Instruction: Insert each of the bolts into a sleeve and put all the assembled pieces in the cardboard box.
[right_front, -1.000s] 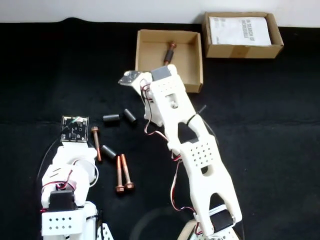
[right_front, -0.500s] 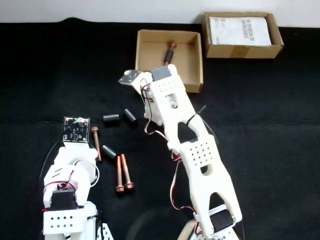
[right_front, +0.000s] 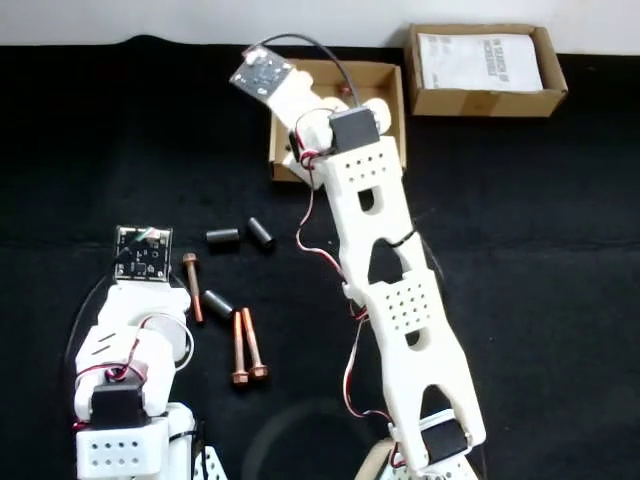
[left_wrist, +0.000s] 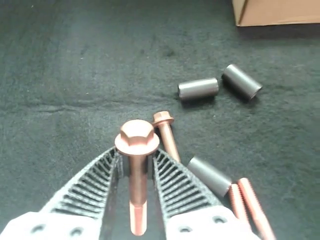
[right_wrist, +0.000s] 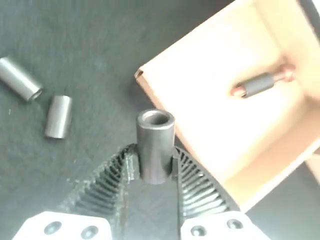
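Observation:
My left gripper (left_wrist: 136, 155) is shut on a copper bolt (left_wrist: 136, 185), held head outward above the mat. Just past it lie another bolt (left_wrist: 167, 136), a dark sleeve (left_wrist: 210, 175) and two more bolts (left_wrist: 250, 200). Two sleeves (left_wrist: 198, 89) (left_wrist: 241, 81) lie farther off. My right gripper (right_wrist: 155, 152) is shut on a dark sleeve (right_wrist: 155, 142), held upright over the near corner of the cardboard box (right_wrist: 200, 100). One assembled piece (right_wrist: 262, 84) lies inside the box. In the high view the right arm (right_front: 365, 190) stretches over the box (right_front: 385, 120).
A second cardboard box (right_front: 485, 95) holding a printed sheet stands at the back right. Loose bolts (right_front: 245, 348) and sleeves (right_front: 222, 238) are gathered on the black mat between the arms. The mat's right half is open room.
The right arm has swung away from the mat's middle and now reaches over the box's near left corner. The left arm has risen slightly.

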